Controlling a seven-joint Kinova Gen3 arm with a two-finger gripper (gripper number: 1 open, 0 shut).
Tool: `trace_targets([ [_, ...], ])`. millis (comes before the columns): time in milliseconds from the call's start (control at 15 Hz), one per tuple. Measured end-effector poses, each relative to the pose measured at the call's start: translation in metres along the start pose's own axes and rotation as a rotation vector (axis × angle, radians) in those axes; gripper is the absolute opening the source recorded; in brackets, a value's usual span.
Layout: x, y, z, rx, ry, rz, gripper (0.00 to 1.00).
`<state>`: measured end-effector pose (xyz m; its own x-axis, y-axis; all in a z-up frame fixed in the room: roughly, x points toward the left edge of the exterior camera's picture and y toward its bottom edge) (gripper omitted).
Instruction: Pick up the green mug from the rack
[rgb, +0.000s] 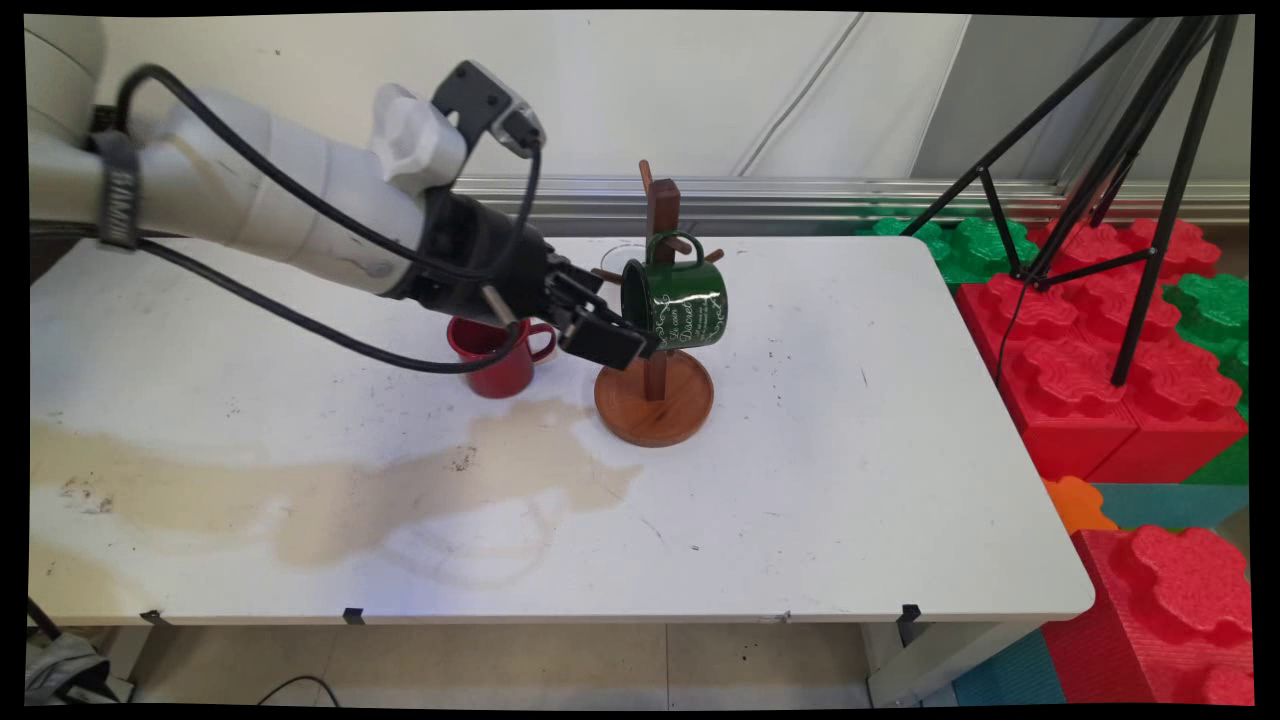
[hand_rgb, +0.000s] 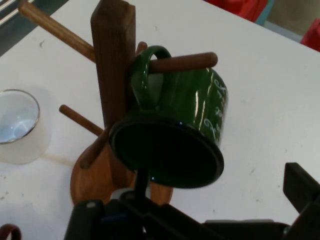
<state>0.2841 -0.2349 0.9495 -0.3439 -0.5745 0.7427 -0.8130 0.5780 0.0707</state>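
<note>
A green enamel mug (rgb: 680, 300) with a dark rim is seen hung by its handle on a peg of a wooden mug tree (rgb: 655, 385), which stands on a round turned base towards the far edge of the table (rgb: 850, 480), about midway along it. White ornamental script is printed on the mug's glossy side; the words cannot be read with certainty. The mug is tilted, its open mouth turned towards the gripper (rgb: 610, 335). In the hand view the mug (hand_rgb: 175, 130) fills the middle, its handle looped over a rounded brown peg, and the square upright post of the mug tree (hand_rgb: 112, 65) is shown with further pegs jutting from it. The black gripper (hand_rgb: 210, 220) is held at the mug's rim with its fingers spread apart, one on each side of the view, and nothing is gripped between them. A red mug (rgb: 500, 355), glossy and cylindrical, stands upright on the table just beside the tree's base, on the arm's side. A clear glass (hand_rgb: 17, 127) with a thin rim stands behind the tree, nearer the far edge. A pale brown stain is spread over the table's near left part.
</note>
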Motion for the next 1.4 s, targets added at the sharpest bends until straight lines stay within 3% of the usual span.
trace_targets([
  [600,-0.001,0.007,0.036,0.003,0.040,-0.061,1.00],
  [1400,-0.003,0.013,0.059,0.000,0.066,-0.100,1.00],
])
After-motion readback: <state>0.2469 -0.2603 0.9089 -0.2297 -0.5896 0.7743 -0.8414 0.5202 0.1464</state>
